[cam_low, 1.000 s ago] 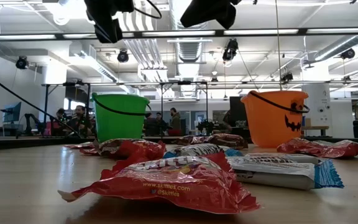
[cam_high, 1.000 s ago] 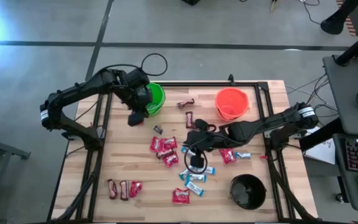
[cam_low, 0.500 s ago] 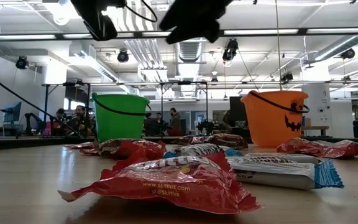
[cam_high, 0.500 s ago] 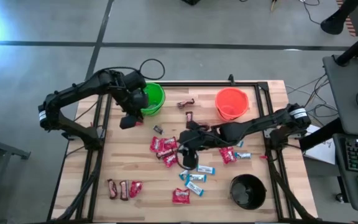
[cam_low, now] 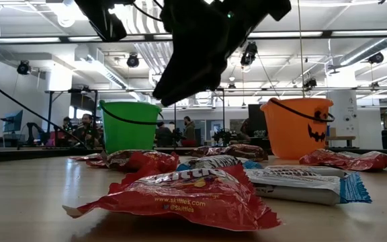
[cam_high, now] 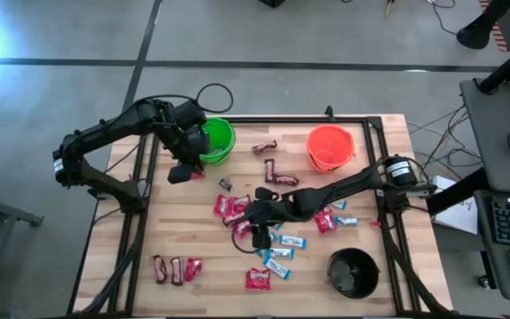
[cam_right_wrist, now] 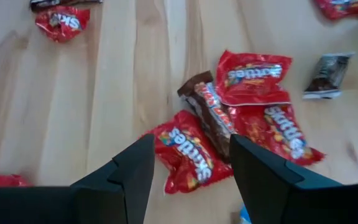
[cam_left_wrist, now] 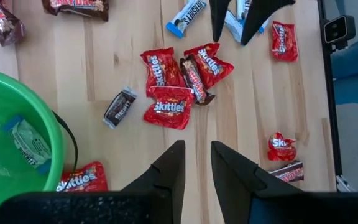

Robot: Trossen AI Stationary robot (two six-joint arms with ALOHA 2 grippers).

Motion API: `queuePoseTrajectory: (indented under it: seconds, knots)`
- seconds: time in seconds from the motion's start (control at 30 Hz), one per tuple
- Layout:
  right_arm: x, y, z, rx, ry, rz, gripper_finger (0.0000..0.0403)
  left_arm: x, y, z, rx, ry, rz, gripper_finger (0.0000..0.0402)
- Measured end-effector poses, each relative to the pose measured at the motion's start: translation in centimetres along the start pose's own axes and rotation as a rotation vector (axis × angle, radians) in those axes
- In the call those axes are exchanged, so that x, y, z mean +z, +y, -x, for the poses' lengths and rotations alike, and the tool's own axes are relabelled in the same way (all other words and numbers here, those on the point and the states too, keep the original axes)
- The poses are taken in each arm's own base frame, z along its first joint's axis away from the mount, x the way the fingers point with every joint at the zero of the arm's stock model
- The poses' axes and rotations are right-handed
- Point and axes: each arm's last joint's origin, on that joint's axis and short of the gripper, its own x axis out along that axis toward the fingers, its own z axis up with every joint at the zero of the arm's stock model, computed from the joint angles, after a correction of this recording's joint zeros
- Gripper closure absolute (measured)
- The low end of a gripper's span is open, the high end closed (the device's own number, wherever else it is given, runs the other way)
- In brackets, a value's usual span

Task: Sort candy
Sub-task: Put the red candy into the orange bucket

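Note:
The candy lies scattered on the wooden table: a cluster of red packets [cam_high: 235, 211] in the middle, light-blue-and-white bars [cam_high: 277, 257] nearer the front, and dark brown bars [cam_high: 271, 170] farther back. My right gripper [cam_right_wrist: 191, 143] hovers open, low over the cluster, its fingers on either side of a red packet [cam_right_wrist: 188, 158] and a brown bar [cam_right_wrist: 211, 115] without touching them. In the high view my right gripper [cam_high: 257, 235] is seen at the cluster's near right. My left gripper [cam_left_wrist: 196, 149] hangs high beside the green bucket [cam_high: 220, 142], slightly open and with nothing between its fingers.
An orange bucket [cam_high: 330, 146] stands at the far right and a black bucket [cam_high: 352, 273] at the near right. The green bucket holds a pale blue wrapper [cam_left_wrist: 27, 143], and a red packet [cam_left_wrist: 79, 180] lies beside it. Three sweets [cam_high: 175, 268] lie near the front left.
My right gripper has come down toward the table and gone toward its left edge, to just above the red packets in the middle. My left gripper's tip has swung a little toward the left edge, away from the green bucket. No candy has moved.

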Motion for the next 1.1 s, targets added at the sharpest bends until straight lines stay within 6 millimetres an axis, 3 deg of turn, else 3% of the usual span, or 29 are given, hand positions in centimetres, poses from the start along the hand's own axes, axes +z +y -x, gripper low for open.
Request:
queuePoseTrajectory:
  seconds: [0.6,1.1]
  knots:
    - [-1.5,0.1,-2.9,0.017,0.037,-0.006,0.0209,0.0,0.0,0.0,0.001,-0.002,-0.001,0.0342]
    - [-1.9,0.0,-3.1,0.012,0.057,-0.004,0.0207,0.1,0.0,0.0,0.003,-0.008,0.015,0.0342]
